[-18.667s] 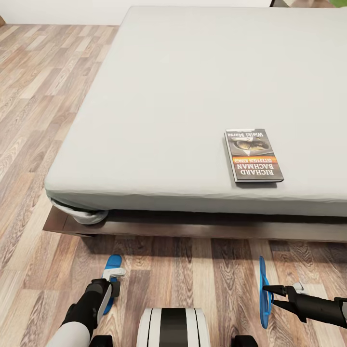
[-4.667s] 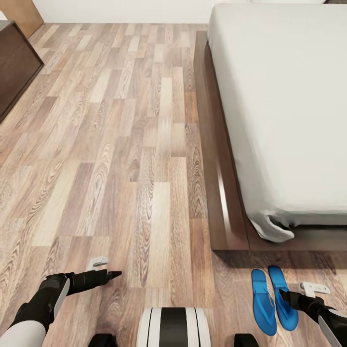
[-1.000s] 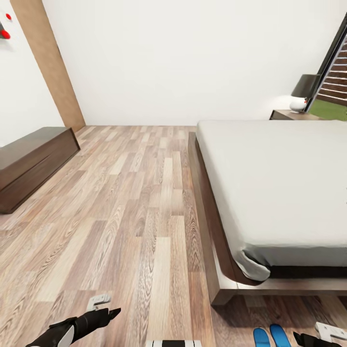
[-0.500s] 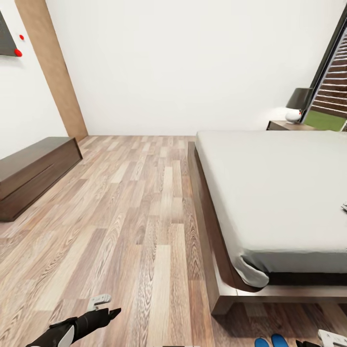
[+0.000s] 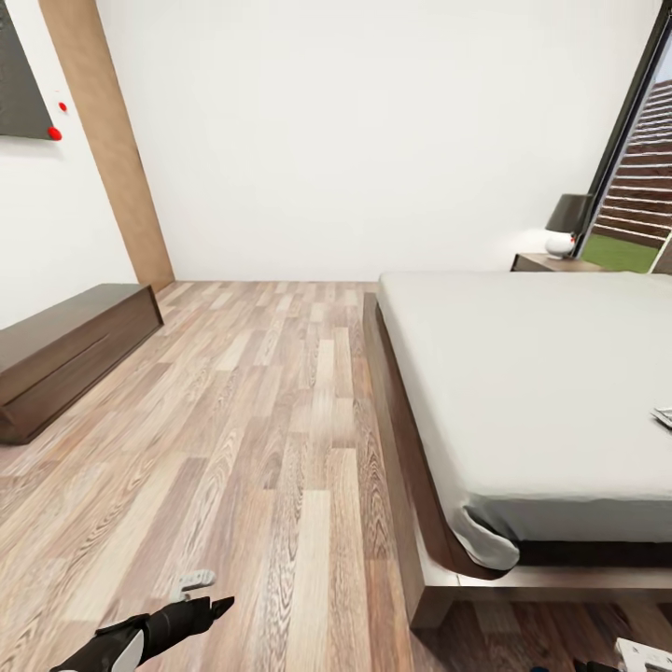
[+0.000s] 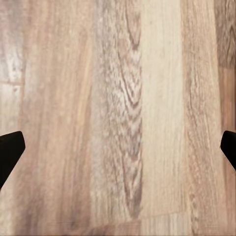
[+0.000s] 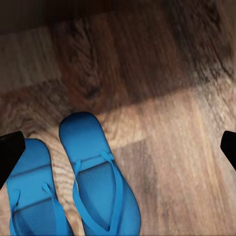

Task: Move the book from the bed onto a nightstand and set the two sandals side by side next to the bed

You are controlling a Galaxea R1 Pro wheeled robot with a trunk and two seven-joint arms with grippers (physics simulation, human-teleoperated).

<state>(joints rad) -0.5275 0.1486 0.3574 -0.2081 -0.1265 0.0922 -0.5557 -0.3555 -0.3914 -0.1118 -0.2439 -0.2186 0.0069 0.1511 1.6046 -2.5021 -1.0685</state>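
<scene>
The bed (image 5: 523, 373) fills the right of the head view, its pale mattress on a dark frame. On the mattress, a sliver of the book (image 5: 665, 416) is cut off by the picture's right edge. A nightstand (image 5: 553, 264) stands beyond the bed's far corner. Two blue sandals (image 7: 98, 182) (image 7: 29, 196) lie side by side on the floor under my right gripper (image 7: 118, 147), which is open and empty. My left gripper (image 5: 213, 594) hangs low over bare planks at the bottom left, also open (image 6: 118, 147) and empty.
A long low dark cabinet (image 5: 65, 350) runs along the left wall under a dark panel. A brown door edge (image 5: 112, 149) stands in the far left corner. A lamp (image 5: 565, 224) sits on the nightstand by the window. Wood floor (image 5: 271, 411) stretches between cabinet and bed.
The head camera has tilted up, so the whole picture slid down: the sandals left the bottom edge and more of the book's edge came in at the right. Both arms stayed put.
</scene>
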